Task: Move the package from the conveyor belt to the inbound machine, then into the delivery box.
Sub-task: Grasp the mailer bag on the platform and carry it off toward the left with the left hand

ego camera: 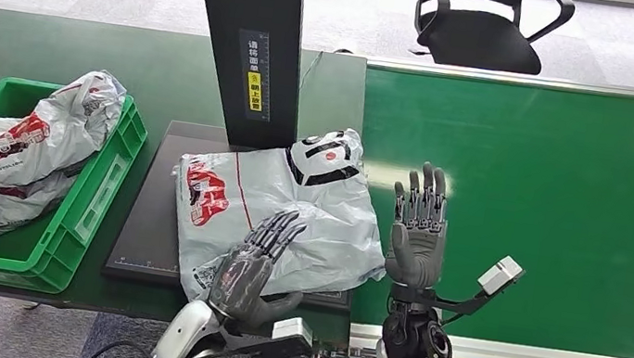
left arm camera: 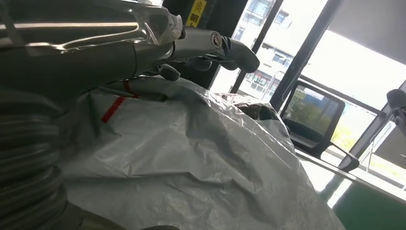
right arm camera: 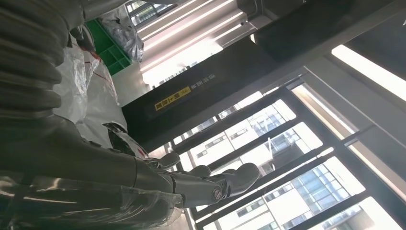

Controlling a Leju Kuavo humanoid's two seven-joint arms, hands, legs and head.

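Grey-white plastic, printed in red and black, wraps the single crumpled mailer package [ego camera: 290,208] lying on the flat black platform [ego camera: 147,230] of the inbound machine, at the foot of its one black upright column [ego camera: 253,39]. Seen from the head, the left hand [ego camera: 249,268] lies palm down on the package's near edge, fingers stretched out and slightly apart, gripping nothing. The right hand [ego camera: 418,231] stands open just beside the package's right edge, fingers straight and close together, over the green conveyor belt [ego camera: 553,203]. At far left, one green plastic crate [ego camera: 96,195], the delivery box, holds at least two similar bags [ego camera: 9,145]. One black office chair [ego camera: 485,25] stands beyond the belt.

From the left wrist, the left hand's grey thumb [left arm camera: 230,48] and darker fingers [left arm camera: 167,72] extend over the wrinkled package [left arm camera: 191,158]; whether the fingers press it cannot be told here. The chair [left arm camera: 311,120] shows against bright windows.

From the right wrist, the right hand's thumb [right arm camera: 234,179] juts out, holding nothing, with the package [right arm camera: 91,105], the column [right arm camera: 215,86] and the crate [right arm camera: 112,52] beyond it.
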